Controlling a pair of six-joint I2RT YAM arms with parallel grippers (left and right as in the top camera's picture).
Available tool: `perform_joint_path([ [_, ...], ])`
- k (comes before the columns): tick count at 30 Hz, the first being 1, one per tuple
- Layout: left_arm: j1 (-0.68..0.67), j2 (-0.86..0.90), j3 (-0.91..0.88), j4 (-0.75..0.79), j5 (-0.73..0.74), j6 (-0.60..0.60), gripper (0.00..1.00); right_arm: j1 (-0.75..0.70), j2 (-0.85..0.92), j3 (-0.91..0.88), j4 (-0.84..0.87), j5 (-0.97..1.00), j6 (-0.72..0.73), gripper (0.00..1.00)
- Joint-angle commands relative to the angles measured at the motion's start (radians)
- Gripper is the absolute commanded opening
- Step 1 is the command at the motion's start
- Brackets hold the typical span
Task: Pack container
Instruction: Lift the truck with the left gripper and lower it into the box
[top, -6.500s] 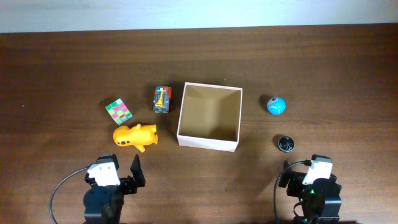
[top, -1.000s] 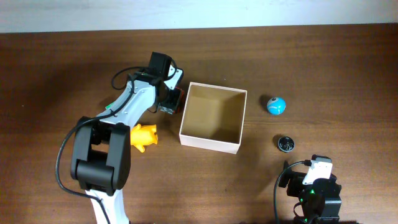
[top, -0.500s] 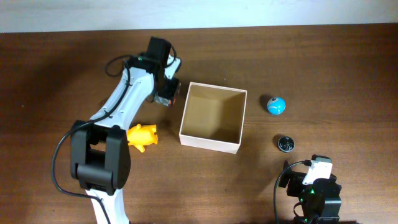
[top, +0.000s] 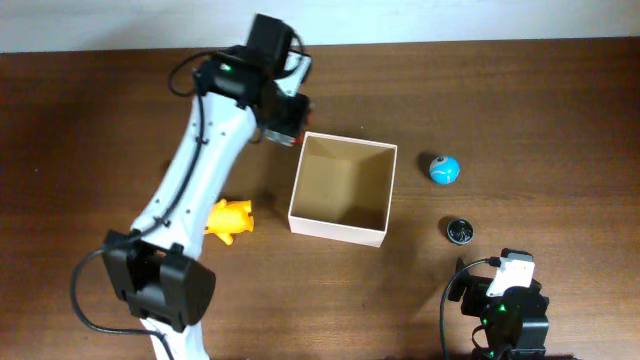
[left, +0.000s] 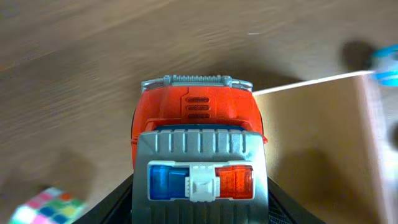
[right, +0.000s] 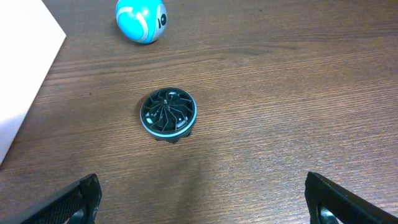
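The container (top: 336, 229), a square white box with a tan inside, stands open mid-table. My left gripper (top: 281, 114) is shut on an orange and grey toy car (top: 290, 126) with a blue and red light bar. It holds the car in the air just off the container's far left corner. The left wrist view has the car (left: 198, 143) filling the space between the fingers, with the container's tan inside (left: 317, 143) to the right. Near the front right edge my right gripper (right: 202, 199) stands open and holds nothing.
A yellow animal toy (top: 230, 218) lies left of the container, partly under my left arm. A blue ball (top: 444, 169) and a black round disc (top: 459, 230) lie to its right. A colourful cube (left: 46, 208) shows in the left wrist view.
My left gripper has lifted the toy car off the table and carried it back and rightward, toward the container's far left corner. The right arm has stayed still.
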Motion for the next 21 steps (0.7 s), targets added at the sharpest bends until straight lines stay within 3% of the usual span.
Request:
perform_joint_path([
  [1,-0.056,0.003,-0.007,0.006,0.029,-0.117,0.36,-0.006,-0.01,-0.009,0.0,-0.002,0.004,0.99],
  [7,-0.132,0.099,-0.087,0.082,0.019,-0.269,0.32,-0.006,-0.01,-0.009,0.0,-0.002,0.004,0.99],
  [21,-0.314,0.279,-0.101,0.222,-0.026,-0.392,0.31,-0.006,-0.01,-0.009,0.0,-0.002,0.004,0.99],
])
